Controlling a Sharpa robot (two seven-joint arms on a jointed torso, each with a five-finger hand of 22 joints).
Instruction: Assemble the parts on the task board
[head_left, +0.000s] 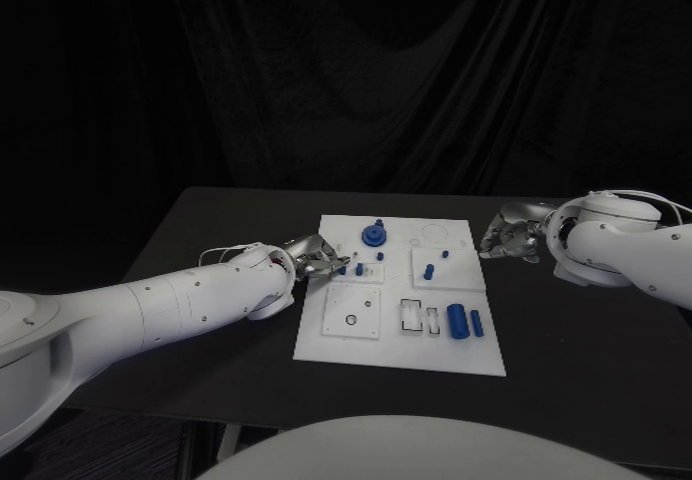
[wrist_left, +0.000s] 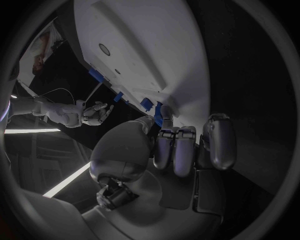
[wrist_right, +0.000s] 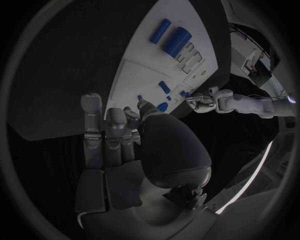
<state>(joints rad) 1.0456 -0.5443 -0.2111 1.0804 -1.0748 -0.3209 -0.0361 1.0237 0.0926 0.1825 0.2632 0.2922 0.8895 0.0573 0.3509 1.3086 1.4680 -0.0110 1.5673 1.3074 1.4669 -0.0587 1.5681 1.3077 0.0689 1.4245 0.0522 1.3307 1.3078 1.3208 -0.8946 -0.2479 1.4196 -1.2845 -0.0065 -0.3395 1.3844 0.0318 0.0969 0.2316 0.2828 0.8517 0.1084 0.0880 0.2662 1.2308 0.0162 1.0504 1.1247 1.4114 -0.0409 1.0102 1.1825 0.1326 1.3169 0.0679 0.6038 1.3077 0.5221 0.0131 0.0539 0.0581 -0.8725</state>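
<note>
Board: your white task board (head_left: 325, 340) sits in the middle of the black table (head_left: 577, 350), long side running away from you.

Left hand: your left hand (head_left: 315, 260) is parked at the board's left edge, about halfway up. In the left wrist view the fingers (wrist_left: 175, 150) are curled in close, with something small and blue (wrist_left: 159, 119) right at the tips. I honestly can't tell if it's pinched or just sitting on the board behind them.

Right hand: your right hand (head_left: 511, 235) hangs just off the board's far right corner, over the table. Fingers are bent inward and close together, and nothing shows in them.

Gear: a blue round gear-like part (head_left: 375, 236) stands near the far edge of the board, left of centre.

Small pegs: a few little blue pegs (head_left: 428, 271) stick up mid-board, between the two hands.

Cylinders: two blue cylinders (head_left: 457, 321) lie side by side on the near right part of the board, the fatter one to the left of the thin one.

Slots: rectangular cut-outs (head_left: 411, 316) sit just left of those cylinders.
</note>
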